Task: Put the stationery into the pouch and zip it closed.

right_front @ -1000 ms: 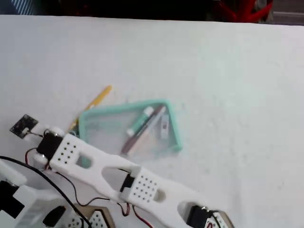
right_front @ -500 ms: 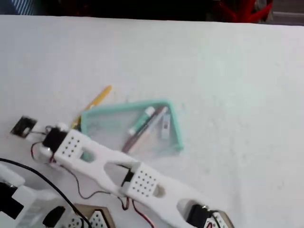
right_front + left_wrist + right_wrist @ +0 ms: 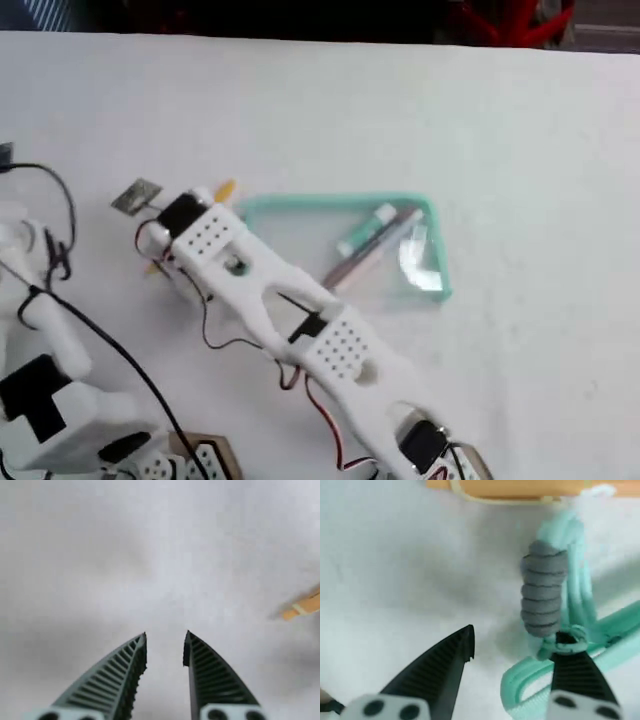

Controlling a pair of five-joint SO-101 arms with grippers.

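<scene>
Over on the bench, the pouch lies flat with pens inside, a yellow stick just outside. Right end effector is spread open at the gray zipper pull — left end effector gapes over bare bench. Seems zipping's up; next, pinch that pull.

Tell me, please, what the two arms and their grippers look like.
The right arm is white plastic with grids of small holes, black motors, and red and black wires. The left arm is white too, with a black cable. The left gripper and right gripper have dark, ribbed, pointed fingers.
</scene>
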